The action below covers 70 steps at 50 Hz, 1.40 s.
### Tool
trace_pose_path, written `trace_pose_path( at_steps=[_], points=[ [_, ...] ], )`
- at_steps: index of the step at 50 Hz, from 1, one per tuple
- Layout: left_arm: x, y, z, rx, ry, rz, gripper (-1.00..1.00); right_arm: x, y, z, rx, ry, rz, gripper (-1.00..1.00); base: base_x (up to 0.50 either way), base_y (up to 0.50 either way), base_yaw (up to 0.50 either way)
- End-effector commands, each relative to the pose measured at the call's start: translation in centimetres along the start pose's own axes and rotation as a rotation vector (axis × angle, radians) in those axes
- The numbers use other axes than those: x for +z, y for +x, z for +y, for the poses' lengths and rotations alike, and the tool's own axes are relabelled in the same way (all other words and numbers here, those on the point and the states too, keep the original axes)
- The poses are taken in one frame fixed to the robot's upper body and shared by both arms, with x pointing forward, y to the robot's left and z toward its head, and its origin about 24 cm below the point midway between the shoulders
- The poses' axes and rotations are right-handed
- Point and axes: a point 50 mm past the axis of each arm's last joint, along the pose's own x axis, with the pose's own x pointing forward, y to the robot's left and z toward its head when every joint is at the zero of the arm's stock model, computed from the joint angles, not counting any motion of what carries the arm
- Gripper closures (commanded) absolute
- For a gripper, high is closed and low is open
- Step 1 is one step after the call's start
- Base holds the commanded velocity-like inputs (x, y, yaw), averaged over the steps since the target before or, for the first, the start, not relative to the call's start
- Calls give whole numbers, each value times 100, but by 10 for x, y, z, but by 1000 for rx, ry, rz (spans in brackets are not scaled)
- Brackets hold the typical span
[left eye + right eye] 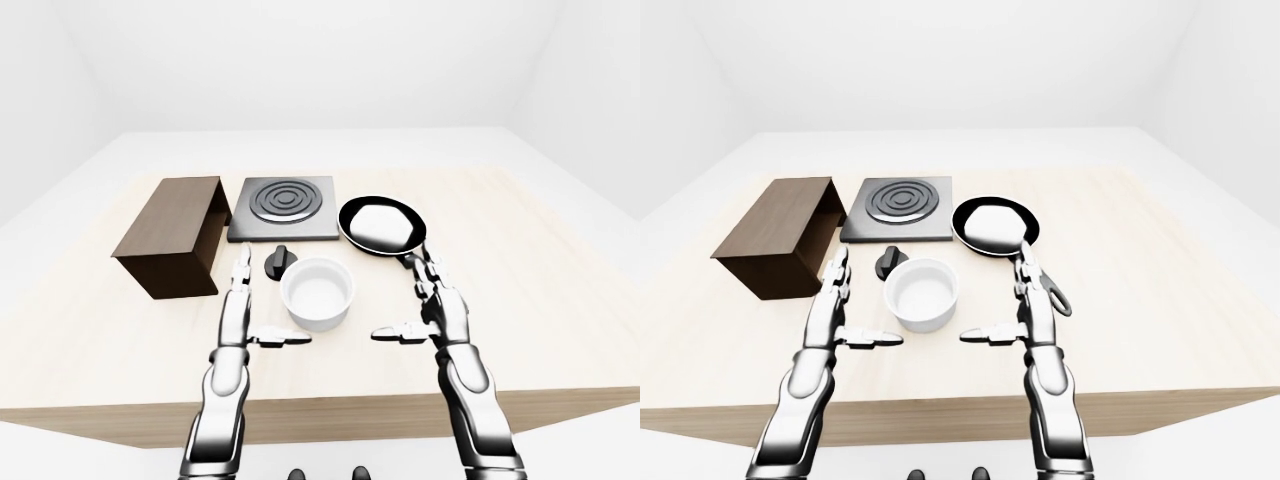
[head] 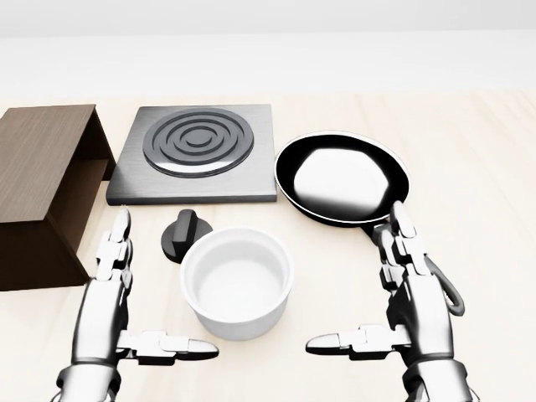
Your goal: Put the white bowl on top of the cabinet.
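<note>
The white bowl [image 2: 237,281] stands upright and empty on the wooden table, low in the middle of the head view. The dark brown cabinet [image 2: 35,188] lies at the left edge, its open side facing right. My left hand [image 2: 138,293] is spread open left of the bowl, thumb pointing toward it, not touching. My right hand [image 2: 381,293] mirrors it on the bowl's right, open and apart from the bowl, lying over the pan's handle.
A black frying pan [image 2: 342,177] sits up and right of the bowl. A grey stove plate [image 2: 198,151] with ringed burner is above the bowl, and a black knob [image 2: 182,233] lies just up-left of the bowl. The table edge [image 1: 320,410] runs below my arms.
</note>
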Motion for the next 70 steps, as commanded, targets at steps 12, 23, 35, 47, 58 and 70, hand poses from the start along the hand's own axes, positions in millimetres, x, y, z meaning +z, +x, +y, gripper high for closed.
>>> trace_pose_path(
  at_steps=[12,23,35,47,58,70],
  points=[
    [106,-34,-33,181,662,-492,-100,17,-5,-13,-9,40,-30,-100,0,0,0],
    [85,-20,-49,142,832,-423,-100,21,-1,-18,-20,52,-44,-100,0,0,0],
    [69,-11,-62,65,976,-365,-100,27,-2,-21,-25,62,-69,-100,0,0,0],
    [64,-13,-70,-1,1047,-340,-100,29,-3,-22,-28,66,-79,-100,0,0,0],
    [55,-13,-77,-71,1138,-301,-100,33,-5,-25,-34,71,-99,-100,0,0,0],
    [49,-13,-79,-93,1154,-281,-100,34,-5,-25,-33,72,-103,-100,0,0,0]
  ],
)
